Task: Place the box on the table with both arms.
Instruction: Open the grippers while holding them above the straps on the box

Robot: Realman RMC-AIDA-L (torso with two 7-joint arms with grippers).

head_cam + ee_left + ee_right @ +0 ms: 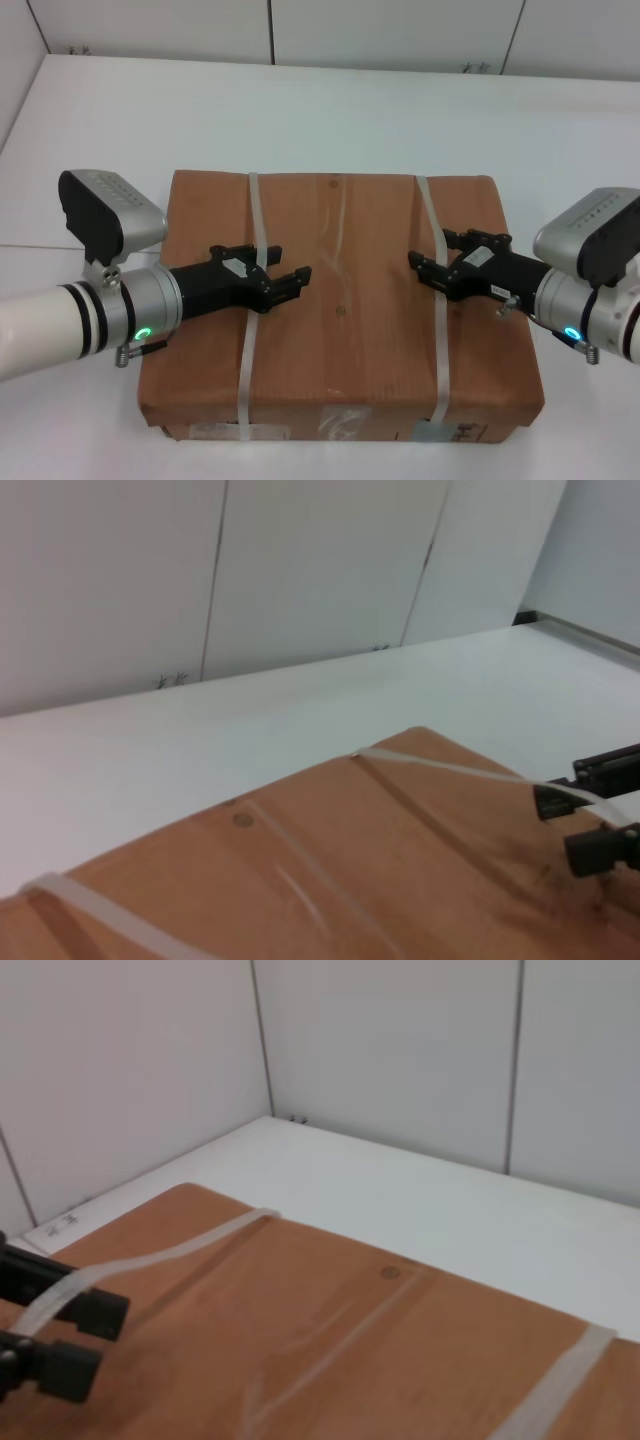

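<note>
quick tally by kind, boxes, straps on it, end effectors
cardboard box: 1
white straps: 2, the left strap and the right strap
end effectors: 2, the left end effector and the right end effector, both over the box top
total: 5

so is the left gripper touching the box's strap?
Cannot tell. In the head view the left gripper overlaps the strap on the box; contact isn't plain.
</note>
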